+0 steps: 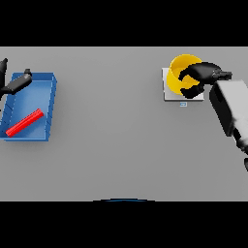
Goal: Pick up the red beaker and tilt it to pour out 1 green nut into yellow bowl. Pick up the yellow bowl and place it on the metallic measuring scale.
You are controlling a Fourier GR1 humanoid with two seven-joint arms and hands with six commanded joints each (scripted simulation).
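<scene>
Grey table (116,145) fills the head view from edge to edge, flat, matte and uniform, with no wall or other furniture showing beyond it.

At the far right, the yellow bowl (177,72) sits on the metallic scale (167,94), a pale square plate with a small readout tab at its near edge. The right hand (198,80) is clenched round the bowl's rim on the side nearest the arm, fingers curled over the wall, so the bowl looks set down but not yet let go. Whether a green nut lies inside cannot be told; the hand hides much of the hollow.

The bowl appears to be a thin, rigid shell, probably light and fairly slick, so a pinch across the rim with fingers inside and thumb outside seems the sound hold. Opening the fingers gently should keep it from sliding off the plate.

At the far left stands a blue tray (48,104), and in it lies a red stick-like thing (24,123), flat and slanted; this is presumably the red beaker on its side. It looks stiff and slim, best taken round its middle. The left hand (17,83) hovers over the tray's far corner, released, its fingers straight and holding nothing.
</scene>
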